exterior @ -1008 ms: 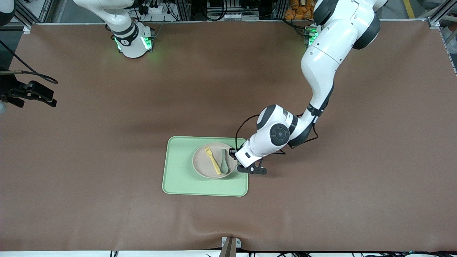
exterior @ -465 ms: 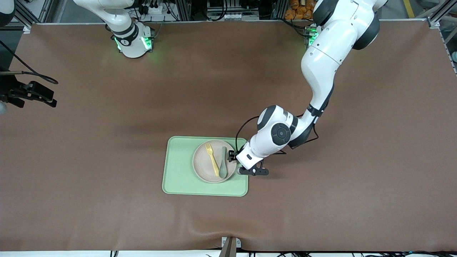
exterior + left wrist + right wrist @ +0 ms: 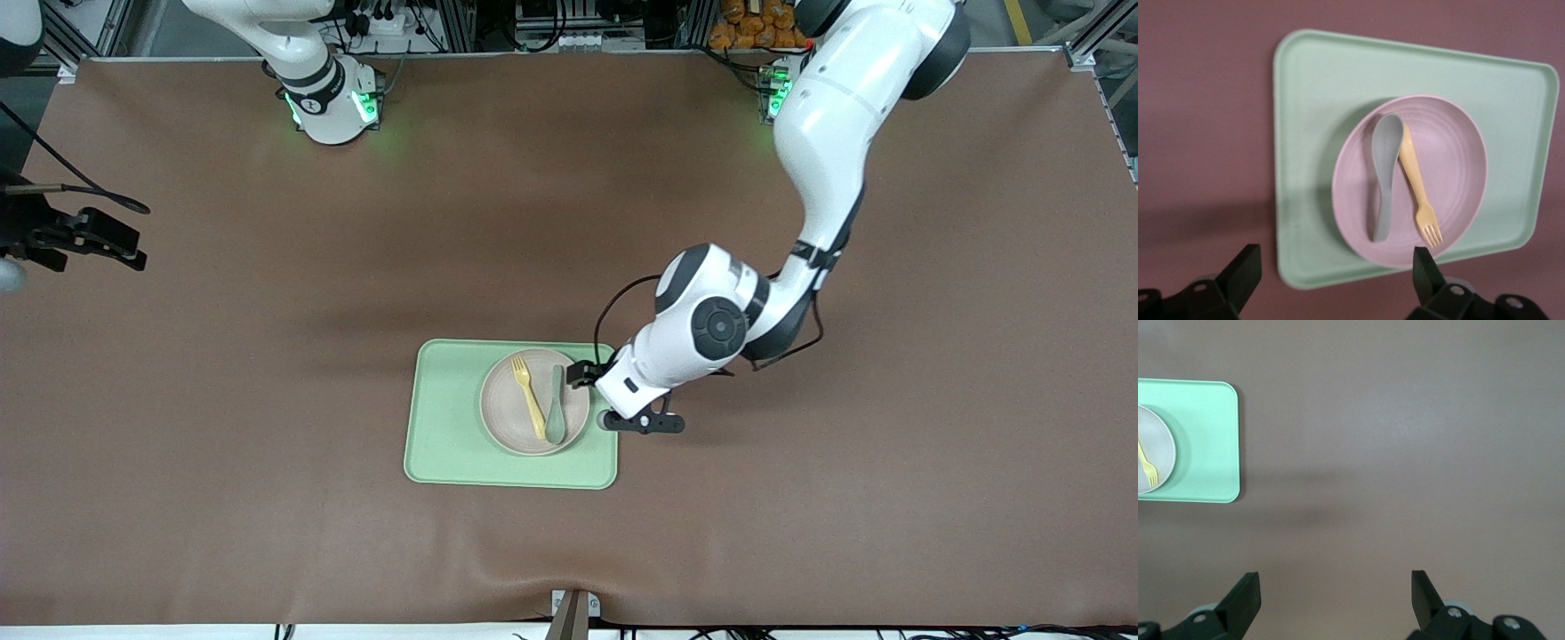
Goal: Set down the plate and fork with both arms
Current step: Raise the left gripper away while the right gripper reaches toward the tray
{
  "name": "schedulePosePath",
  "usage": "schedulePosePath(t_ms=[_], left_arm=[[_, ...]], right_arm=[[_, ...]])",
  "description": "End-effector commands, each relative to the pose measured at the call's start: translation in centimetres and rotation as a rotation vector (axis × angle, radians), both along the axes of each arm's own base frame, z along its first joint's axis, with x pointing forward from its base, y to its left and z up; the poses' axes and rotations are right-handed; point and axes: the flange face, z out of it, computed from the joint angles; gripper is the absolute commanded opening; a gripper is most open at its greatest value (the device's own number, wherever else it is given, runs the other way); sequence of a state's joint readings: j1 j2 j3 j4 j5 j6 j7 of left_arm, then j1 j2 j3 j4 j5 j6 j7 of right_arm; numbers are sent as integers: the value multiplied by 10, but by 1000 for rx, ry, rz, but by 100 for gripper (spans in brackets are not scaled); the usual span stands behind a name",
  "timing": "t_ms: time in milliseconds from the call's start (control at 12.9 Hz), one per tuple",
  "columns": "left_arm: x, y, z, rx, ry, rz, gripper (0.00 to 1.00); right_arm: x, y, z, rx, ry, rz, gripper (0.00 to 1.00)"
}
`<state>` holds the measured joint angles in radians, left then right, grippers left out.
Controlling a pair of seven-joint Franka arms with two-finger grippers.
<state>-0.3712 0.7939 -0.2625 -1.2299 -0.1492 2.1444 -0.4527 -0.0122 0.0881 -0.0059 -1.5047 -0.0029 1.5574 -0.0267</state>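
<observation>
Beige plate (image 3: 533, 403) sits on the green tray (image 3: 444, 427), carrying the fork (image 3: 530, 398) and a grey-green spoon (image 3: 556, 405). We see the left gripper (image 3: 1335, 277) spread wide and empty, over the tray's edge at the plate's three o'clock. The right gripper (image 3: 1335, 595), also wide and empty, waits over bare brown worktop (image 3: 889, 489) toward nine o'clock.

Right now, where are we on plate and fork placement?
Looks nearly done: the plate sits on the green tray, with the fork and a spoon lying in it. Nothing is in hand: the left gripper is open above the tray's edge, the right gripper open over bare table. Left: arms clearing away.
</observation>
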Motion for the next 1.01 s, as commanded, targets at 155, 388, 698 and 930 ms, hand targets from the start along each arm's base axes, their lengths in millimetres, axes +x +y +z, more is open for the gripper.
schedulePosePath(t_ms=[155, 388, 698, 930], left_arm=[[1, 121, 166, 148, -35, 70, 100], [-21, 169, 228, 222, -17, 39, 100], [-75, 231, 281, 393, -23, -113, 100], [-103, 302, 295, 415, -20, -172, 100]], right_arm=[[16, 8, -30, 2, 53, 19, 100], [17, 47, -31, 20, 52, 78, 100], [41, 103, -71, 158, 50, 114, 100], [57, 171, -109, 155, 17, 201, 100]])
